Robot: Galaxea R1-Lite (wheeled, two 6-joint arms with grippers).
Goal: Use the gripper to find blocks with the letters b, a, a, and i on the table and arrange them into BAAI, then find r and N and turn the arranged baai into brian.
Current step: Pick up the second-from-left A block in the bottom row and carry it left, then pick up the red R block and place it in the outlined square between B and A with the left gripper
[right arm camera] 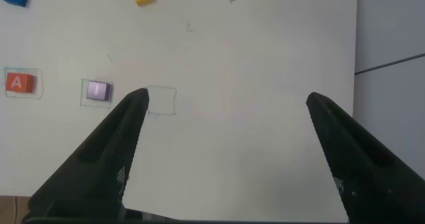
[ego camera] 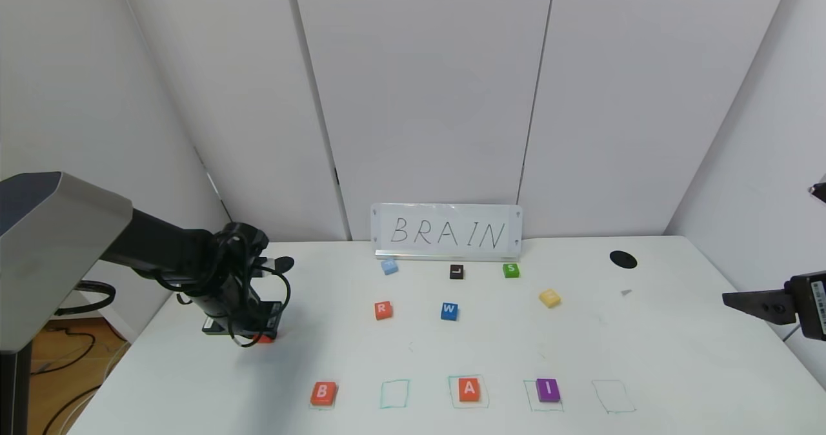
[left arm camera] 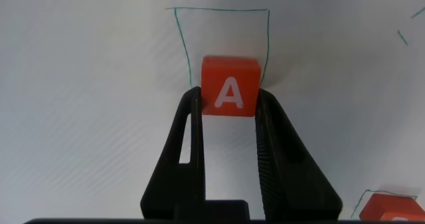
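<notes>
My left gripper (ego camera: 255, 335) is shut on an orange A block (left arm camera: 229, 84), low over the table's left side; the block peeks out under it in the head view (ego camera: 266, 339). In the front row, an orange B (ego camera: 323, 393), a second orange A (ego camera: 469, 388) and a purple I (ego camera: 548, 390) lie in green squares. The square between B and A (ego camera: 394, 394) is empty, and another shows just beyond the held block (left arm camera: 222, 31). The orange R (ego camera: 383, 310) and the yellow N (ego camera: 550, 297) lie mid-table. My right gripper (ego camera: 732, 299) hangs open at the right edge.
A BRAIN sign (ego camera: 447, 232) stands at the back. In front of it lie a light blue block (ego camera: 389, 266), a black L (ego camera: 456, 271), a green S (ego camera: 511, 270) and a blue W (ego camera: 449, 311). Another empty square (ego camera: 613, 396) lies right of I. A black hole (ego camera: 623, 259) is at the back right.
</notes>
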